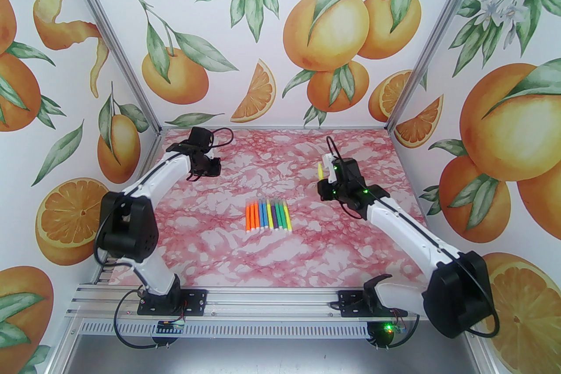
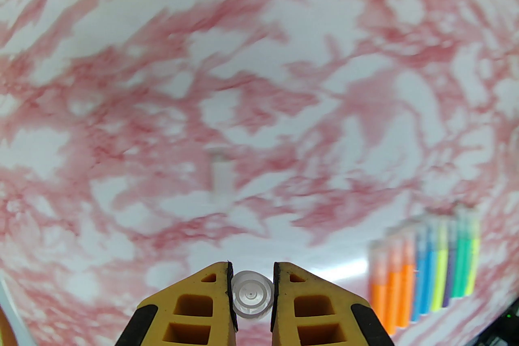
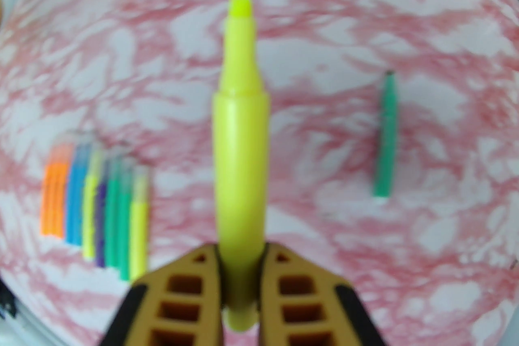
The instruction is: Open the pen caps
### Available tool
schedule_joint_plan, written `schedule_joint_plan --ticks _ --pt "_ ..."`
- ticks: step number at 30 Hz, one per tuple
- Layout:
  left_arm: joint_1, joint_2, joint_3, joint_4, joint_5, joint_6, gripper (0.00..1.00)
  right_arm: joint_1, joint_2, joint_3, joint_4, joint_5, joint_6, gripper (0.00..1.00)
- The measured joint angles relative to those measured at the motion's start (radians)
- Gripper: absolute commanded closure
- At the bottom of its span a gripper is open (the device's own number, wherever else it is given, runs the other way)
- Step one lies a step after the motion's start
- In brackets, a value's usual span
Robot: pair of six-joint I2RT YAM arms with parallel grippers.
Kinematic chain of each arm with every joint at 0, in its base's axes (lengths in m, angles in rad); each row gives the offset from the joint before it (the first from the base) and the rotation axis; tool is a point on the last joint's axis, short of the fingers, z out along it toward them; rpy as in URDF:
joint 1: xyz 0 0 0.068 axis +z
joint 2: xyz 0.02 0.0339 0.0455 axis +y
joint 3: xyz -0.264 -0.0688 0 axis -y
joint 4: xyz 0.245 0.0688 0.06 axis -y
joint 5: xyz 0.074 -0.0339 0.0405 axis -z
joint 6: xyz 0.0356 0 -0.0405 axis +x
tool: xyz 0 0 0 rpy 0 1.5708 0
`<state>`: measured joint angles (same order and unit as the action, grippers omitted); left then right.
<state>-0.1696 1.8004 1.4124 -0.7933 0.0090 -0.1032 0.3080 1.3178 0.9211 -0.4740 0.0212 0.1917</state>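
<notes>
Our left claw pinches a small clear round pen cap over the pink marbled table; our right claw squeezes a thin yellow plastic marker. Dropped from high, they might bounce into the capped marker row.

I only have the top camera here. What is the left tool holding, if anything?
Observer: The left tool is shut on a small clear cap, seen end-on between its fingers.
Operator: And the yellow pen, is its tip bare?
Observer: Yes. The right tool grips the rear of its barrel, and the tip is uncovered.
Operator: Anything lying near that arm that I might miss?
Observer: A green pen lies alone on the table, apart from the row of pens.
</notes>
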Motion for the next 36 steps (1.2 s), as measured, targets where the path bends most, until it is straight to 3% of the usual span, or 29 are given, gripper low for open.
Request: schedule_joint_plan --ticks 13,24,36 --pt "0.101 0.166 0.032 -0.045 -0.017 0.067 1.0 -0.12 0.203 0.1 -0.075 0.16 -0.093 1.0" --pt "0.137 0.287 0.116 -0.055 0.029 0.094 1.0 -0.204 0.327 0.151 -0.076 0.171 -0.116 1.0" --pt "0.138 0.318 0.154 -0.06 0.094 0.106 0.99 -0.249 0.443 0.153 -0.072 0.136 -0.123 1.0"
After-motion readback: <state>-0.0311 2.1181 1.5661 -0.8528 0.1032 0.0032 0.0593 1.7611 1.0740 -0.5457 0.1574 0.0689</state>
